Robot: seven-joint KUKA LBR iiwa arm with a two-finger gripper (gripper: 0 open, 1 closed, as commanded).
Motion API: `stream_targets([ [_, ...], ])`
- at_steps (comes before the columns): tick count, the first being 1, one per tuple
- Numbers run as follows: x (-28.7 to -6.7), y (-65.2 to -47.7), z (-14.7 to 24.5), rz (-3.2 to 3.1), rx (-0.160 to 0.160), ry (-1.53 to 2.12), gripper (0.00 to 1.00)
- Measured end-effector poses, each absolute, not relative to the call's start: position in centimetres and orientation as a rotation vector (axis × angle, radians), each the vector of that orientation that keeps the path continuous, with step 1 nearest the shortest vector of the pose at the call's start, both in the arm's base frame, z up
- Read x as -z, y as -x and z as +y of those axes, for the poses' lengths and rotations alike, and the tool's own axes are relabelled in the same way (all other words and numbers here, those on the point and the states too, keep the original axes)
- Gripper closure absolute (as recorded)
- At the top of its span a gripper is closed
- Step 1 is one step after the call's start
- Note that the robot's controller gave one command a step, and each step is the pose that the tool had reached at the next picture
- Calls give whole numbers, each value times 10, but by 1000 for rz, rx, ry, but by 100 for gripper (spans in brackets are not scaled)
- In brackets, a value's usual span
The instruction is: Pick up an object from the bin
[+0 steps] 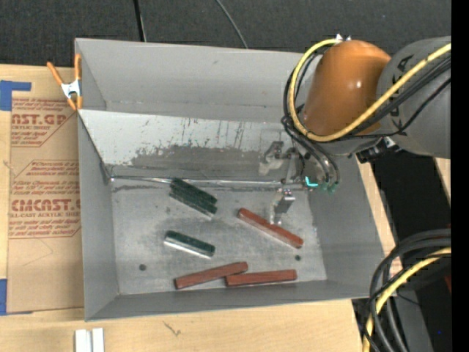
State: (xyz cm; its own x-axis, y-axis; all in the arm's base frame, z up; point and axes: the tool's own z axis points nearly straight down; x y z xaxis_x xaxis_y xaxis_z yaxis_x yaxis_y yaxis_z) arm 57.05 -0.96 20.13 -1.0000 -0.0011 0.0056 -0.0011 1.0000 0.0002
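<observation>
My gripper (277, 188) hangs in the right part of the bin, open, with nothing between its fingers. One fingertip (281, 210) stands just above the upper edge of a reddish-brown flat stick (269, 228) that lies slanted on the bin floor. The other fingertip (270, 160) is further back, near the rear wall. To the left of the gripper lies a dark green block (193, 196).
A second dark green block with a silvery edge (189, 244) lies left of centre. Two more reddish-brown sticks (210, 276) (261, 277) lie end to end along the front wall. The arm's orange cover and cables hang over the bin's right rear corner.
</observation>
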Motion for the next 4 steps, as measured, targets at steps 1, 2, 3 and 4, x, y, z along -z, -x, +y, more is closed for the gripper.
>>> stream_targets([
  [1, -206, -572, -10, -3144, 0, -2, 0],
  [2, -151, -568, -27, -3145, 2, 125, 0],
  [3, -150, -565, -62, -3127, 2, 304, 0],
  [4, -133, -567, -51, -3139, -1, 158, 0],
])
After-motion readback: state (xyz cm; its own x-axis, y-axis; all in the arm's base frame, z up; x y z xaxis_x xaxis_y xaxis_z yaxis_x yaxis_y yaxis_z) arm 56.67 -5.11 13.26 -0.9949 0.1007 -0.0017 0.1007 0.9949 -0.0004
